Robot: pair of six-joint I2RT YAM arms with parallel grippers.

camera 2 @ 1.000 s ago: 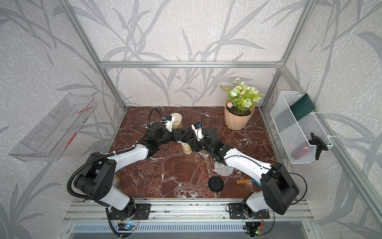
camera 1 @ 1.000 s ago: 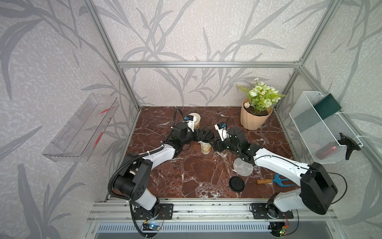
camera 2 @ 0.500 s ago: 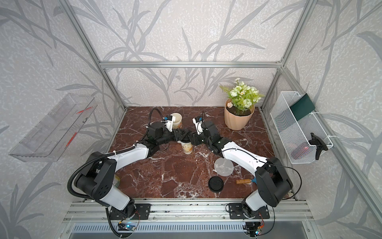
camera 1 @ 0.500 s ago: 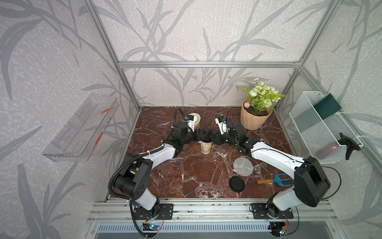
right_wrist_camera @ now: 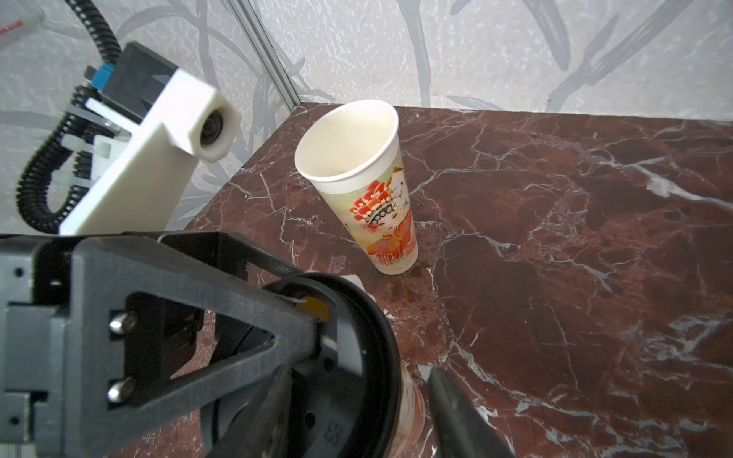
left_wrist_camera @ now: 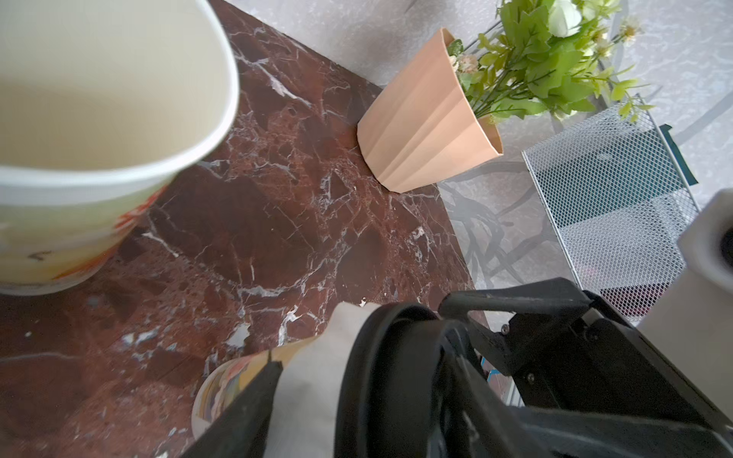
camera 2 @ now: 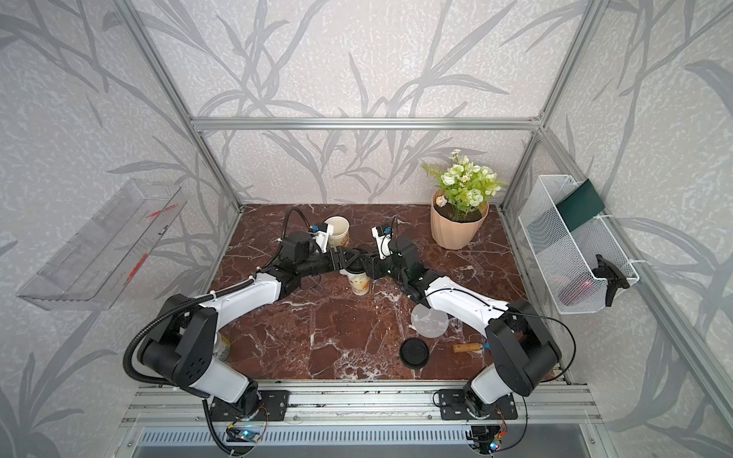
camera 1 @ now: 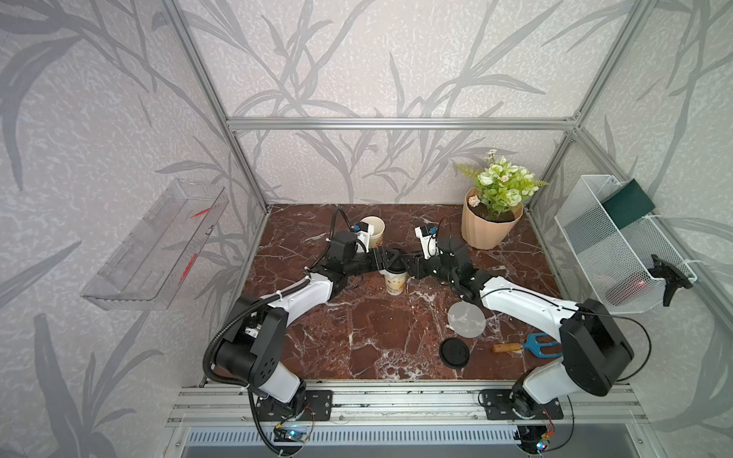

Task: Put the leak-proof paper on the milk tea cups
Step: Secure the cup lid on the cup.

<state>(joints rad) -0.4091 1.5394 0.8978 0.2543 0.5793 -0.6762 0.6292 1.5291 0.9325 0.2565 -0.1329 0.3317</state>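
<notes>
**Two arms at one cup.** Both arms met over the near milk tea cup (camera 1: pixel 396 283) at mid-table. A sheet of leak-proof paper (left_wrist_camera: pixel 313 376) lay draped across its mouth beneath a black plastic lid (right_wrist_camera: pixel 369 337). The left gripper (camera 1: pixel 386 259) and the right gripper (camera 1: pixel 412 267) flanked the capped top from opposite sides.

The left wrist view showed one left finger (left_wrist_camera: pixel 246 412) against the paper's hanging edge. The right wrist view showed one right finger (right_wrist_camera: pixel 456 412) just beside the cup wall. On each gripper the jaws stood apart around the lid, but whether either was clamping it or clear of it could not be told.

The second milk tea cup (camera 1: pixel 373 234) stood upright and uncovered toward the back wall, just behind the left wrist. The second paper disc (camera 1: pixel 466 319) lay flat on the marble tabletop (camera 1: pixel 357 337) beside the right forearm, well apart from either cup. A spare black lid (camera 1: pixel 455 353) lay just in front of it.

By the look of it, the first cup's covering was in its last stage and the task was about half done. The next move would call for letting go of the capped cup without tipping it. After that would come getting under the rim of the thin disc, lifting it level and centring it on the open cup's mouth.
</notes>
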